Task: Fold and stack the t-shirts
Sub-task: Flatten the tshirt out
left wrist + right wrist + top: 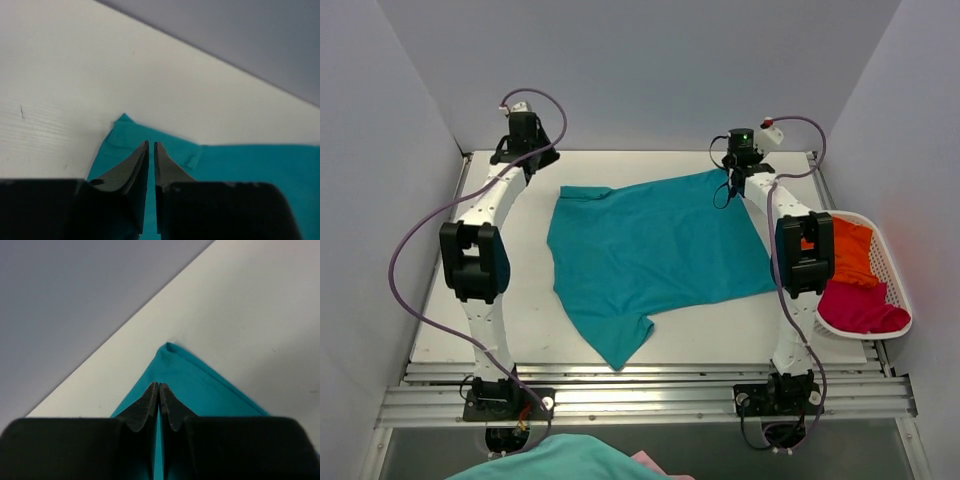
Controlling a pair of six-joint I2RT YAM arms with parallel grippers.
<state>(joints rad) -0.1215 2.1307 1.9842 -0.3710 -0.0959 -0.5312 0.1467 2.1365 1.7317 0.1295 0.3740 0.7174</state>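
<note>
Tools: two; left tool (151, 145) a slit apart, right tool (159, 385) pressed together.
T-shirts: at least three; teal shirt (650, 250) under both tools' tips, orange shirt (853, 252) and magenta shirt (860, 308) in one basket (891, 265).

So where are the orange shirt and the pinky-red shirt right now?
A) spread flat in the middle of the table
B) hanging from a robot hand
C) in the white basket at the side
C: the orange shirt and the magenta shirt lie bunched in the white basket; only the teal shirt is spread on the table.
</note>
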